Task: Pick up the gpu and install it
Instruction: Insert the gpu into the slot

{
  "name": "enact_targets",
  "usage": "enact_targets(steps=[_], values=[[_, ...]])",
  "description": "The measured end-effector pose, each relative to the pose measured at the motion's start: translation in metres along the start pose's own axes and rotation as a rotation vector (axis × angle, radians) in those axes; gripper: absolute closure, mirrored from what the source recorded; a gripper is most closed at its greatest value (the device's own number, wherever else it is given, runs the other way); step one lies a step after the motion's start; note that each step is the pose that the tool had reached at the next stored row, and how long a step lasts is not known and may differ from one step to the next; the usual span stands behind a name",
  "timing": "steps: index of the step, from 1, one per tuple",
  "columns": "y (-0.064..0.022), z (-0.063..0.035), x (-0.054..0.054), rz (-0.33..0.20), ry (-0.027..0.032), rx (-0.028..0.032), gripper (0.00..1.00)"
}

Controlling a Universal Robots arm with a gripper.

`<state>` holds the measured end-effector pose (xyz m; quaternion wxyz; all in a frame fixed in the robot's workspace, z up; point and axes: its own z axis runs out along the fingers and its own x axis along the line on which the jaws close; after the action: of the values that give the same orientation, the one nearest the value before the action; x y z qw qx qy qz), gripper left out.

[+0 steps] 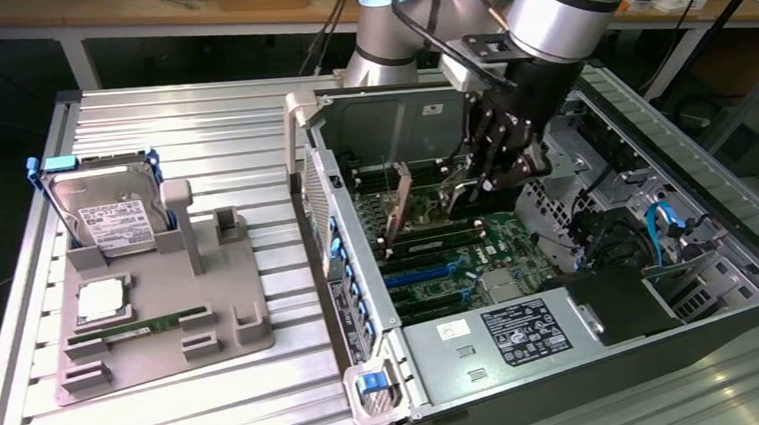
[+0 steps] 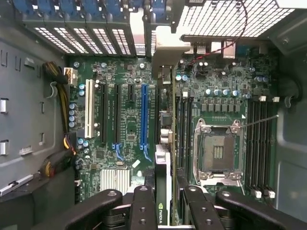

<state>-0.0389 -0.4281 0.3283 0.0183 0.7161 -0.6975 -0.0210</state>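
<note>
The gpu (image 1: 403,203) stands on edge inside the open computer case (image 1: 359,304), over the motherboard's expansion slots. My gripper (image 1: 474,188) reaches down into the case at the card's far end. In the wrist view the gpu (image 2: 162,158) runs edge-on between my dark fingers (image 2: 143,206), with a green logo on its near end. It lines up with a black slot beside the long blue slot (image 2: 144,115). The fingers stand close on either side of the card, so my gripper (image 2: 167,191) is shut on it.
On the exterior view's left, a grey fixture (image 1: 248,332) holds the hard drive in its blue frame (image 1: 106,217), a processor chip (image 1: 102,300) and the green memory stick (image 1: 140,329). The processor socket (image 2: 218,151), power supply (image 1: 522,328) and blue cables (image 1: 661,223) crowd the case.
</note>
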Motion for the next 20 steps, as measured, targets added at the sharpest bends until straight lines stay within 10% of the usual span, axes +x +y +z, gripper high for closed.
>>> enact_targets(steps=[20], values=[[0.0245,0.0202,0.019,0.0,-0.0001,0.0007,0.73]])
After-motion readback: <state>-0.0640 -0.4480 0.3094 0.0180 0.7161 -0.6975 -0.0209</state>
